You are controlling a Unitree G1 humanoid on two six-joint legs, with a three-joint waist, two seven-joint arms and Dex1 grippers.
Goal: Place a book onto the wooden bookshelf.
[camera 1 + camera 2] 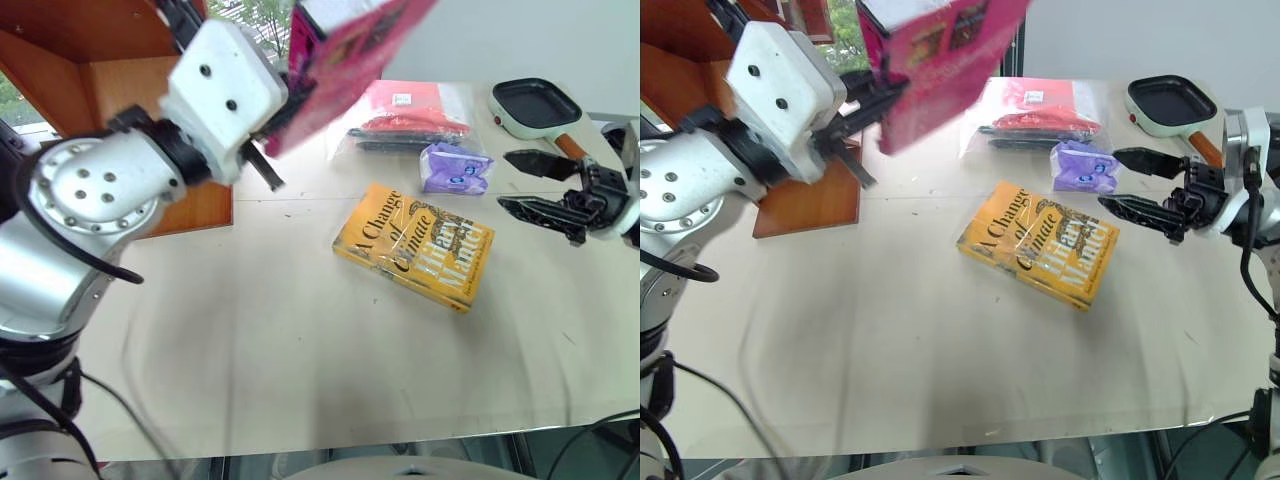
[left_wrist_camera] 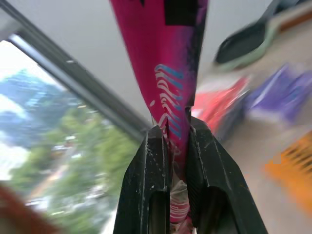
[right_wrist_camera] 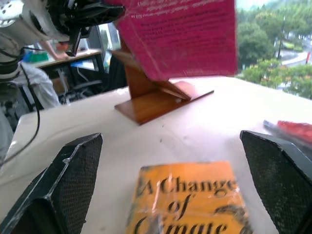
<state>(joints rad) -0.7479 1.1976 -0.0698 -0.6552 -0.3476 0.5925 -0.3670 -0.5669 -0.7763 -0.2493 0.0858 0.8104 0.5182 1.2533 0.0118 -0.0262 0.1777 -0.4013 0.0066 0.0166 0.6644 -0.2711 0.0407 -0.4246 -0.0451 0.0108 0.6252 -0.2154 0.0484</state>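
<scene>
Left gripper (image 2: 178, 146), black two-fingered, clamped on the lower edge of the thick magenta-pink paperback book (image 1: 940, 60); cover pinched flat between both fingers (image 2: 148, 185). Book raised clear of the pale tabletop (image 1: 890, 340), tilted, at far left of the scene, just beside and slightly right of the reddish-brown wooden bookshelf (image 1: 805, 205); contact between book and shelf not evident, though the gap is hard to judge from overhead. Small dark picture square and white text visible on the pink cover (image 3: 180, 34).

Right gripper (image 1: 1145, 185), fingers spread wide, holding nothing, raised at right of the scene and pointing left toward the table centre.

Yellow book with black lettering (image 1: 415, 245) lying flat, cover up, at table centre, well apart from the shelf. Purple soft packet (image 1: 455, 168) just beyond it on the far side. Clear plastic bag with red and black contents (image 1: 405, 120) at far centre, touching or nearly touching the purple packet. Small pale-green frying pan with dark interior and wooden handle (image 1: 535, 105) at far right.
</scene>
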